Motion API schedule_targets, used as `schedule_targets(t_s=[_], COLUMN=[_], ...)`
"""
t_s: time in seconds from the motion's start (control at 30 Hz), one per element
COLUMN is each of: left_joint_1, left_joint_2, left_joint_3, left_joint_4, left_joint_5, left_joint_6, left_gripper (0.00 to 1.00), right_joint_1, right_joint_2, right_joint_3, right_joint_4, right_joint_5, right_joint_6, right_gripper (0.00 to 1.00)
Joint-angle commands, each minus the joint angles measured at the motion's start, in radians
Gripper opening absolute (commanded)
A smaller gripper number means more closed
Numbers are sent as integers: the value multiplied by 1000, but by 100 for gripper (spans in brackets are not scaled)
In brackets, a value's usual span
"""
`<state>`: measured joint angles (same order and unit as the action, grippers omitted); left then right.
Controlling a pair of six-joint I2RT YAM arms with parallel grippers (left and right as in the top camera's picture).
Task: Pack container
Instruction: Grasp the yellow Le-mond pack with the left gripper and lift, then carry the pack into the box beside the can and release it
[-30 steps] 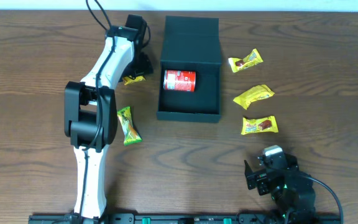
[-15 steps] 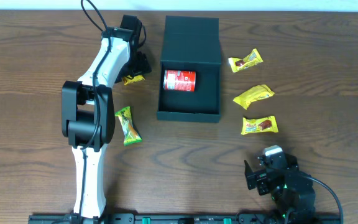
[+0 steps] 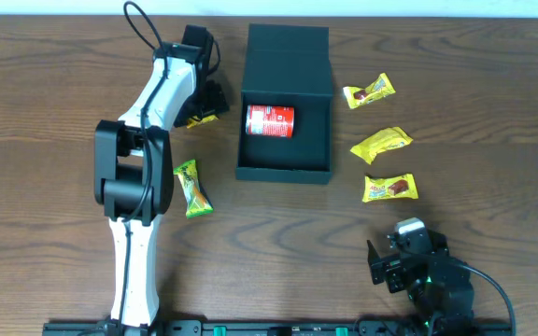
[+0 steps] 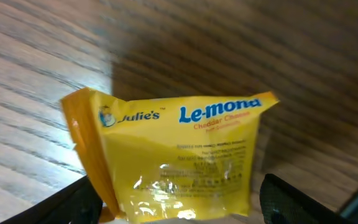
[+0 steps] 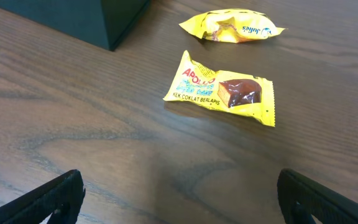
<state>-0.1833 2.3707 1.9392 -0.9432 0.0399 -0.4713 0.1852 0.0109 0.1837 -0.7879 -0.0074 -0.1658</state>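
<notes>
Little moved: left tool (image 4: 179,202) stays open astride the Lemona packet (image 4: 173,162) beside the container (image 3: 284,149) — grasp probably imminent; right tool (image 5: 182,199) open at the desk's front edge.

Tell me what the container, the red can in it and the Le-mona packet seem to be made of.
The container: matte dark teal, no shine, probably cardboard or plastic. The red can: likely metal, by its cylinder shape. The Le-mona packet: thin plastic film, shiny and wrinkled.

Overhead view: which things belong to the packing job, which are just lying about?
Job: container, red can inside it, Le-mona packet beneath left gripper, green packet, three yellow packets right of container.
Lying about: nothing.
</notes>
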Motion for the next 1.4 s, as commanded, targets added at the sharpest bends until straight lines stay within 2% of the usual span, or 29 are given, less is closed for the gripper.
schedule_targets(t_s=[0.0, 0.13, 0.3, 0.63, 0.83, 1.1, 1.37], left_joint_1=[4, 5, 6, 6, 6, -17, -142], left_joint_2=[36, 36, 36, 35, 34, 34, 34], left_joint_3=[-8, -8, -8, 14, 156, 443, 632], left_joint_4=[-9, -11, -13, -31, -130, -271, -344], left_joint_5=[6, 5, 5, 5, -30, -48, -45], left_joint_6=[3, 3, 3, 4, 34, 105, 188], left_gripper=[79, 75, 61, 53, 47, 45, 46], right_joint_1=[-9, -9, -9, -9, -9, -9, -9], right_joint_2=[-5, -5, -5, -5, -5, -5, -5], right_joint_3=[-8, -8, -8, -8, -8, -8, -8], right_joint_4=[-2, -2, -2, -2, -2, -2, -2], right_joint_5=[3, 3, 3, 3, 3, 3, 3], right_joint_6=[-8, -8, -8, -8, -8, -8, -8], right_gripper=[99, 99, 99, 99, 99, 99, 99])
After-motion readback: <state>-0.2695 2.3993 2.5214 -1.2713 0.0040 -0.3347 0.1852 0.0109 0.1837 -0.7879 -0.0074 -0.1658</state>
